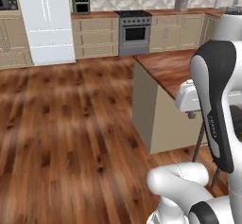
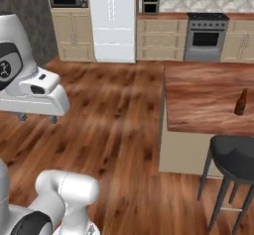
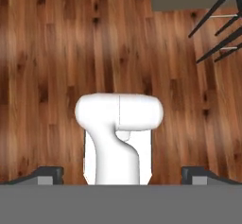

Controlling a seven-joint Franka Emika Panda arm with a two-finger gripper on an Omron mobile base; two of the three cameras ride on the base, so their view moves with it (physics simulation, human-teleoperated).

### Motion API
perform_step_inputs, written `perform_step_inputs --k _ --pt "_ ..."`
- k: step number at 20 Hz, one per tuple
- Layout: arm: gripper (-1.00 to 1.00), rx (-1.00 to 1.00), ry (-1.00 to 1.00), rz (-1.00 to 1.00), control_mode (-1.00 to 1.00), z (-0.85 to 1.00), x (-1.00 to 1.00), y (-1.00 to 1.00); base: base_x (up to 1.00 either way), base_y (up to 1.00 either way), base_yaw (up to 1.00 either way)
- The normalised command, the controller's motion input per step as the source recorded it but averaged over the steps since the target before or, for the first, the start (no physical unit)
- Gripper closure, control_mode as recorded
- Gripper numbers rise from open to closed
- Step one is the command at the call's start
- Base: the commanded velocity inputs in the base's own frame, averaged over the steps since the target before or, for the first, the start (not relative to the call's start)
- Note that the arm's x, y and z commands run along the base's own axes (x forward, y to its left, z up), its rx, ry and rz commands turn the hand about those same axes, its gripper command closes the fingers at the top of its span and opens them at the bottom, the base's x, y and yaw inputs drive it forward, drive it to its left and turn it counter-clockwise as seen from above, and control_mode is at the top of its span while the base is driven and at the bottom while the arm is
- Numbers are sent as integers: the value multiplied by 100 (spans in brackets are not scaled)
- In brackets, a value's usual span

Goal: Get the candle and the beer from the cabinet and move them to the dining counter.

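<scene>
the beer [image 2: 241,102] is seen upright on the worktop [image 2: 203,100], well in from its near edge, with a stool [image 2: 233,152] just in front. that half of the task is judged done. no candle can be made out on the worktop, so fetching it from the cabinet is judged to be the step in hand.

the pincer [image 3: 121,173] is released: its tips are set wide apart at the bottom of the hand view, nothing is held between them, and the floor [image 3: 47,53] is faced from above.

the next move is judged to call for the base to be driven toward the wall cabinets and the arm to be raised to shelf height.

the right part of the worktop is cut off in both base views, and part of it is hidden behind the arm in the left one, so the candle's place cannot be told.
</scene>
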Motion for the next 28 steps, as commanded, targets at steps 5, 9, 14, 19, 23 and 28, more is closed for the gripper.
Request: perform_step_inputs --k 5,9,14,19,23,28 --pt "-100 0 0 0 100 0 0 0 13 100 12" --pt "-100 0 0 0 100 0 0 0 48 100 6" --pt "-100 0 0 0 100 0 0 0 99 100 0" --pt "-100 0 0 0 100 0 0 0 100 88 0" --pt "-100 0 0 0 100 0 0 0 100 33 0" --pt "-100 0 0 0 100 0 0 0 100 4 0"
